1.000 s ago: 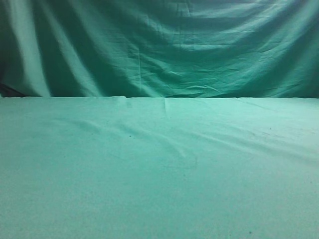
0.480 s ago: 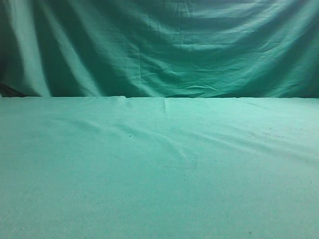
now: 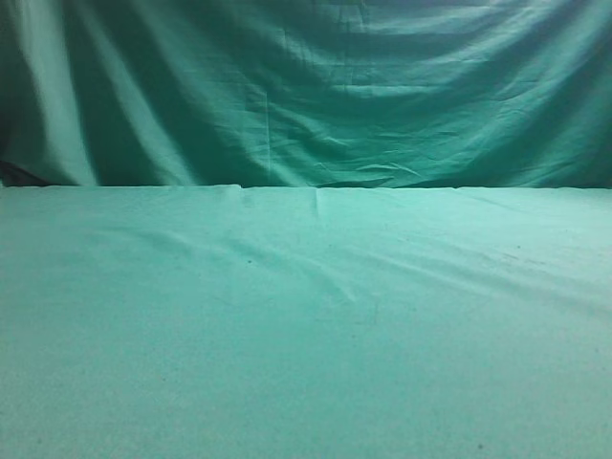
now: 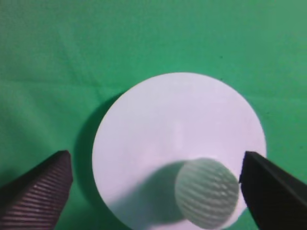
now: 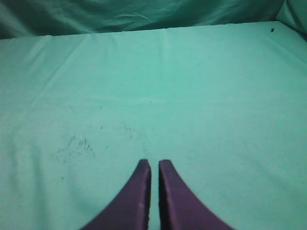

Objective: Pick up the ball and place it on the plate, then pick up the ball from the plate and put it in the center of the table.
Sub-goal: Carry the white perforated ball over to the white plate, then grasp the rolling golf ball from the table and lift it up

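Observation:
In the left wrist view a pale ribbed ball (image 4: 206, 192) rests on a round white plate (image 4: 168, 124), near the plate's lower right rim. My left gripper (image 4: 156, 184) hangs above the plate, wide open and empty; its right finger (image 4: 273, 191) is close beside the ball, its left finger (image 4: 38, 191) is off the plate's left edge. My right gripper (image 5: 154, 165) is shut and empty above bare green cloth. Neither the ball, the plate nor the grippers show in the exterior view.
A green cloth covers the table (image 3: 306, 335) and a green curtain (image 3: 306, 86) hangs behind it. The cloth has soft wrinkles and some dark specks (image 5: 74, 143) in the right wrist view.

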